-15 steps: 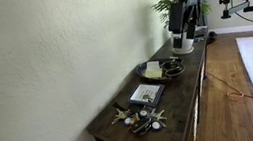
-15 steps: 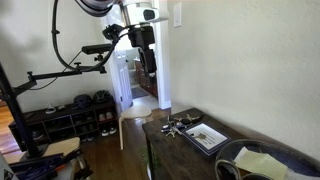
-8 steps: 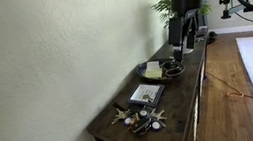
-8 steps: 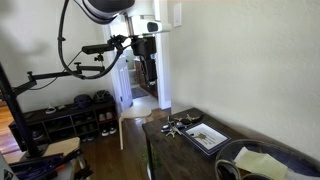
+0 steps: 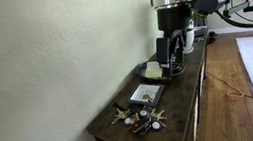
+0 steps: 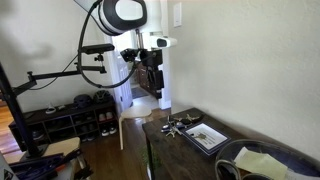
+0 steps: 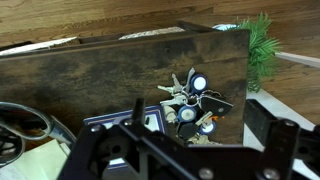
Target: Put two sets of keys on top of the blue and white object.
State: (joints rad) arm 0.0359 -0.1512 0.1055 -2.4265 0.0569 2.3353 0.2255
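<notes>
The pincer (image 5: 170, 59) hung in the air above the near end of the long dark counter (image 5: 186, 97). It was over by the keys and the blue and white object. In the wrist view its two fingers (image 7: 278, 135) stood wide apart, and there was nothing between them. The two sets of keys (image 7: 195, 105) lay in a little heap on the bare wood, close together. One had a round dark blue fob (image 7: 198, 83). In both exterior views the keys sat at one end of the counter, the near end in an exterior view (image 5: 139, 119). The blue and white object (image 5: 147, 95) lay flat just past them, between the keys and the dish. One key was on top of it. In an exterior view the keys (image 6: 175, 126) were just to the left of the blue and white object (image 6: 205, 135). A green plant (image 7: 262, 40) showed at the right in the wrist view.
</notes>
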